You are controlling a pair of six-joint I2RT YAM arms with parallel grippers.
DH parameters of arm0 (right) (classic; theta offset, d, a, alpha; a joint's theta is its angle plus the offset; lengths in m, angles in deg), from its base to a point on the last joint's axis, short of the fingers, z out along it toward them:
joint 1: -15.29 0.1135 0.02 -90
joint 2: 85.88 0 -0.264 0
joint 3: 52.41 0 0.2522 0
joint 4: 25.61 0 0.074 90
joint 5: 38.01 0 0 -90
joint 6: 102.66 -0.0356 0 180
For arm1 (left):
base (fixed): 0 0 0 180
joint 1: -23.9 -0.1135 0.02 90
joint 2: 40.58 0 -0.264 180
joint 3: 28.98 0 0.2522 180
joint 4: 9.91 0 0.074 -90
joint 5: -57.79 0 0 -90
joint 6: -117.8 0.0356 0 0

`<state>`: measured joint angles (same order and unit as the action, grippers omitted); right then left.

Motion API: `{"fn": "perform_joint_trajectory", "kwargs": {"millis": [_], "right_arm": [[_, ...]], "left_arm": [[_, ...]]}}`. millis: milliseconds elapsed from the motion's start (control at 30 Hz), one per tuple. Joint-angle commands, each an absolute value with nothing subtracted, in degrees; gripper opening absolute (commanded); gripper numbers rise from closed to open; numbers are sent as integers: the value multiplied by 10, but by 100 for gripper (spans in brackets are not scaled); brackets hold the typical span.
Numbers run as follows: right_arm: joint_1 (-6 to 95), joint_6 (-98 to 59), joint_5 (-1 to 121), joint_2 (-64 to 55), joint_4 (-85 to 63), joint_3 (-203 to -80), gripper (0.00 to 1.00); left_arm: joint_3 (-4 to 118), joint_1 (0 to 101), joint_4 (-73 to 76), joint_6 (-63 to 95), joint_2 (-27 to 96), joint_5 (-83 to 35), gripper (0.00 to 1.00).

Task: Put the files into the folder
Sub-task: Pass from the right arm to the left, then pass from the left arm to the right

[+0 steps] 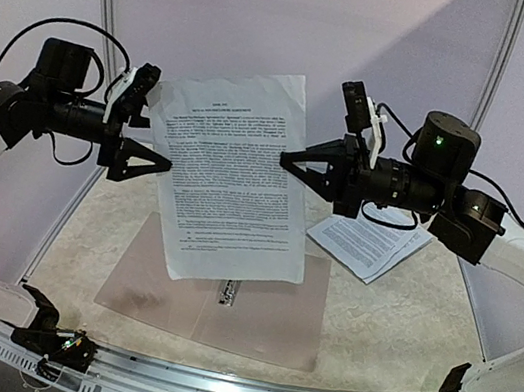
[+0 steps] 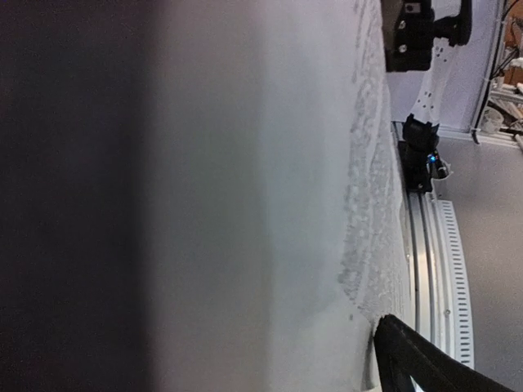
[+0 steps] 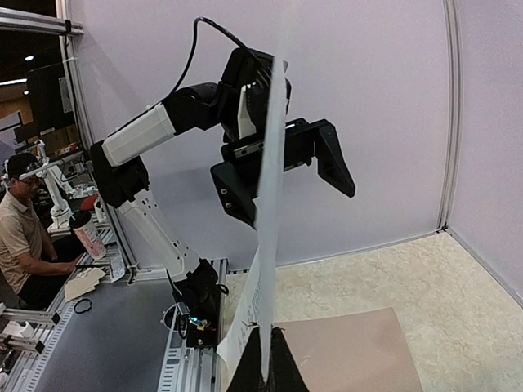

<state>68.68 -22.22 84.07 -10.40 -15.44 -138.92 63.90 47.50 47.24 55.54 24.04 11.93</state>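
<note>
— What's biggest down there?
— The table (image 1: 401, 327), pale and marbled, with wall panels (image 1: 224, 7) behind it. In the right wrist view one man (image 3: 24, 237) sits off past its left edge.

— And the folder?
— One folder (image 1: 260, 323), tan, lying flat at the middle of the near edge.

— Anything over it?
— One sheet (image 1: 230, 175), printed, held up in the air and hanging roughly upright above the folder's far part. From above it hides that part. It hangs between the two grippers.

— Any more paper?
— One stack (image 1: 365, 247) of printed sheets lies flat towards the right edge, beyond the folder's far right corner and partly under the right gripper. I can't count the sheets in it.

— Who has the sheet?
— The right gripper (image 1: 289, 158) is pinched tight on its right edge. The left gripper (image 3: 296, 202) is spread wide with nothing clamped. Its tips sit at the sheet's left edge, and I can't tell whether they touch it.

— Anything smaller?
— One small dark clip (image 1: 227, 295) on the folder, just below the sheet's bottom edge.
</note>
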Motion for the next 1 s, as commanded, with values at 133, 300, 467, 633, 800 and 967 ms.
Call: {"fn": "perform_joint_trajectory", "kwargs": {"millis": [133, 300, 467, 633, 800, 967], "right_arm": [[689, -247, 861, -97, -226, -1373, 0], [689, -246, 858, -93, -220, -1367, 0], [689, -245, 836, -101, -223, -1346, 6], [689, -241, 770, -104, -245, -1306, 63], [689, -242, 780, -61, -236, -1326, 62], [689, -242, 769, -41, -246, -1330, 29]], "left_arm": [[642, 468, 463, 471, 240, 256, 63], [645, 468, 432, 413, 244, 306, 11], [651, 468, 432, 410, 248, 303, 0], [667, 468, 458, 442, 253, 310, 0], [655, 468, 475, 464, 253, 308, 0], [644, 468, 507, 496, 253, 298, 0]]}}
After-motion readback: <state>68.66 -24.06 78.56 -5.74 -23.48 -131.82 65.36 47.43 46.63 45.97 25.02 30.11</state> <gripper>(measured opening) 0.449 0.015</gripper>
